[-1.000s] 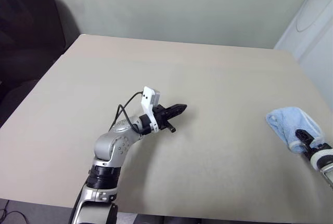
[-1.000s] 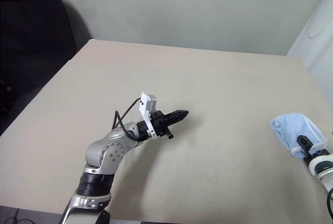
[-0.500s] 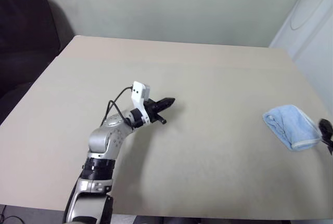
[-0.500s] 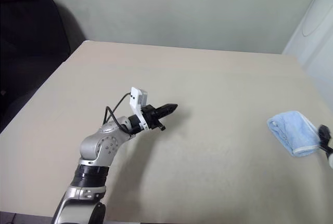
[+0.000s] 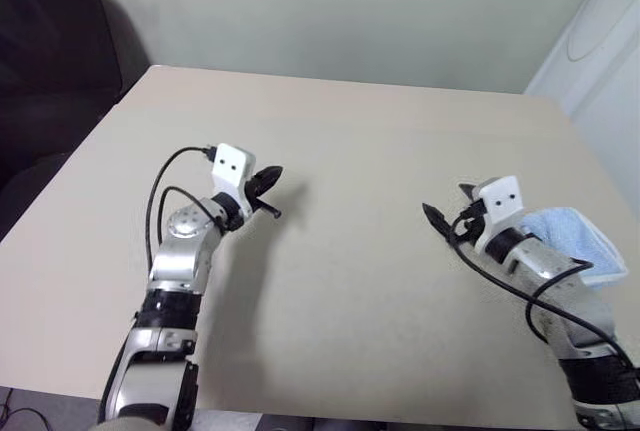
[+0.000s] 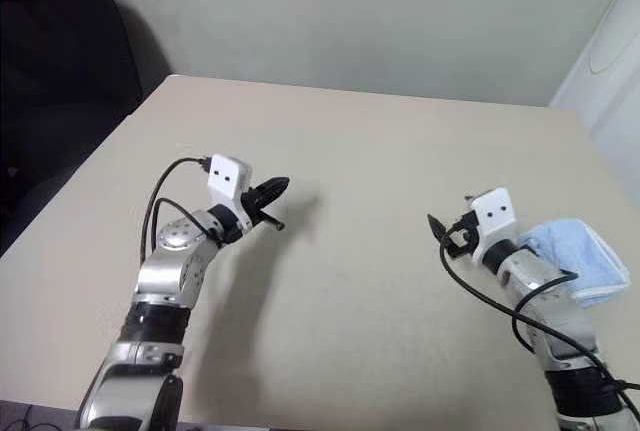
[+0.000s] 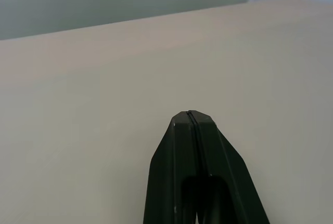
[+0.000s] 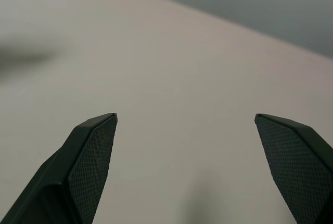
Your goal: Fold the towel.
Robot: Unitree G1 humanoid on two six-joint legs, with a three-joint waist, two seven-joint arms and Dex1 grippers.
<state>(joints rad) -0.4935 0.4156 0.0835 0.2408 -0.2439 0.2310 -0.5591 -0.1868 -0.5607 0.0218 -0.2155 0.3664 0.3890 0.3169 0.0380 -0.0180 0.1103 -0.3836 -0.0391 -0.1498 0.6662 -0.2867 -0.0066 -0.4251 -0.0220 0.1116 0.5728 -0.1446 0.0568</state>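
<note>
A light blue towel (image 5: 585, 241) lies folded on the beige surface (image 5: 380, 151) near the right edge. Left hand (image 5: 268, 179) clenched and empty, right hand (image 5: 447, 213) released. Folding looks finished.

Two silver-grey robot arms with black two-finger grippers

Each arm has rounded silver-grey metal shells and a black ribbed ring lower down on the forearm. A white box-shaped camera housing with two small dark dots sits on each wrist, and a thin black cable makes a loop from this housing to the arm. The left gripper (image 5: 268, 179) is black and comes to a narrow point; its fingers have smooth, flat faces with angled tips. The fingers (image 8: 92, 146) of the right gripper (image 5: 437, 219) are also black, with a fine dotted texture on the inner pads. Some small screws seem to sit on the left elbow shell, but they are too small to be sure.
</note>
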